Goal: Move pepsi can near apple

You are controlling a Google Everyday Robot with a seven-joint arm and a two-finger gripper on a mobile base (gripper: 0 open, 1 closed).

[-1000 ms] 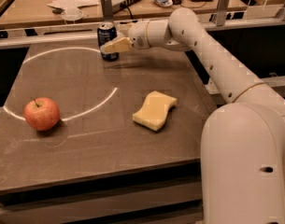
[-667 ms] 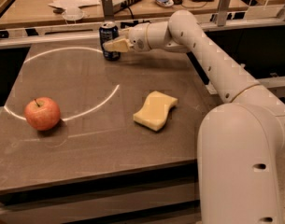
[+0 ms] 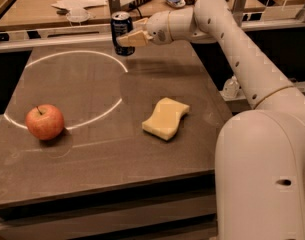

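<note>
Gripping the one pepsi can [image 3: 121, 25] firmly, the gripper [image 3: 126, 39] hung well behind and right of the single apple [image 3: 44, 121], with one yellow sponge [image 3: 165, 118] lying off to the apple's right.

At the upper middle of the frame the gripper [image 3: 122, 38] clasps the pepsi can [image 3: 120, 24]. One of its fingers [image 3: 132, 38] covers the can's lower right side, and only the tip of the other is hidden behind the can. The can's markings are too faint to read. The robot's body [image 3: 262, 179] is cut off by the right and bottom edges. The bench [image 3: 92, 154] loses its near left corner at the frame's edge. The things on the far desk [image 3: 32, 16], along the top, are cropped and too blurred to name.
</note>
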